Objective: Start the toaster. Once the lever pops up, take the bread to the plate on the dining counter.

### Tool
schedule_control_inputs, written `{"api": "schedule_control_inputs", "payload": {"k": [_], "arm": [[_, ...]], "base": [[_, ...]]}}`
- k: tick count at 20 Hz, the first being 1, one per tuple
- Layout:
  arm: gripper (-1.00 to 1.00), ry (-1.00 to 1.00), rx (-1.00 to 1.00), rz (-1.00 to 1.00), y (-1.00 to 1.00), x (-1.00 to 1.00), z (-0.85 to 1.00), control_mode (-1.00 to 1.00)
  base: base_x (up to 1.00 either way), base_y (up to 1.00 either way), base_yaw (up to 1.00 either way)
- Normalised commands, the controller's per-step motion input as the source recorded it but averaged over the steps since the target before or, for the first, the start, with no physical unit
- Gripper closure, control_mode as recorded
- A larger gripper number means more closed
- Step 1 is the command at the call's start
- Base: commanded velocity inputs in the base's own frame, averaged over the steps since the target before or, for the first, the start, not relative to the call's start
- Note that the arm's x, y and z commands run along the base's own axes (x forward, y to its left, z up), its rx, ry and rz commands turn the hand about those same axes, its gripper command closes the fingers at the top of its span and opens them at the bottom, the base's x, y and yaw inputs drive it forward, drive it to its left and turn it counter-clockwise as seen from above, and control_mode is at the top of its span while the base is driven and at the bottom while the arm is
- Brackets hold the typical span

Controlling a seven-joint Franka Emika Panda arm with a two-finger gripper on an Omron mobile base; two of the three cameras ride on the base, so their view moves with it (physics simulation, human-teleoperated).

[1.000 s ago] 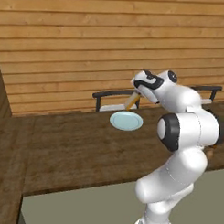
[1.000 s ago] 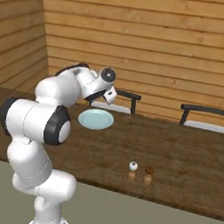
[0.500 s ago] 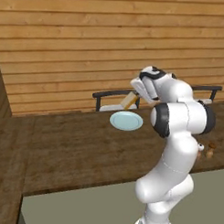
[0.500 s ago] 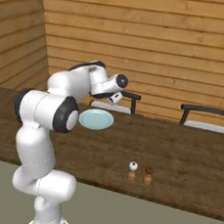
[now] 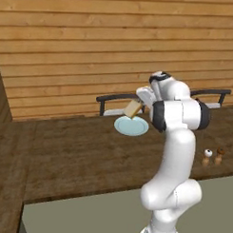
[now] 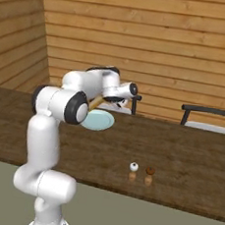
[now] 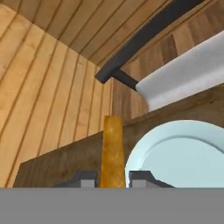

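Carrying bread [image 7: 111, 151] to plate [image 5: 131, 126] | gripper [image 7: 112, 178]: narrowly parted, clamped on the slice's upper edge | bread: edge-on between the fingers, long axis running away from the hand | plate: near the dining counter's [image 5: 79, 155] far edge, just beside and below the slice (toward the chair) [image 7: 183, 74].

the arm [image 5: 176, 154] is showing glossy white, rounded segments joined by dark grey bands at the joints, swelling into a bulbous white base; the claw [image 7: 112, 178] is showing two small dark grey tips.
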Motion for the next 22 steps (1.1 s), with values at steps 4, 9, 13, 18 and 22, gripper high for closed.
{"api": "schedule_control_inputs", "payload": {"k": [4,9,13,18,22], "arm": [[1.0,0.0,0.0,0.17,0.0,0.34,-0.49,-1.0],[1.0,0.0,0.0,0.16,0.0,0.34,-0.43,-1.0],[1.0,0.0,0.0,0.15,0.0,0.31,-0.42,-1.0],[1.0,0.0,0.0,0.14,0.0,0.23,-0.42,-1.0],[1.0,-0.03,0.04,0.15,-0.03,-0.03,-0.29,-1.0]], "base": [[0.0,0.0,0.0],[0.0,0.0,0.0],[0.0,0.0,0.0],[0.0,0.0,0.0],[0.0,0.0,0.0]]}}
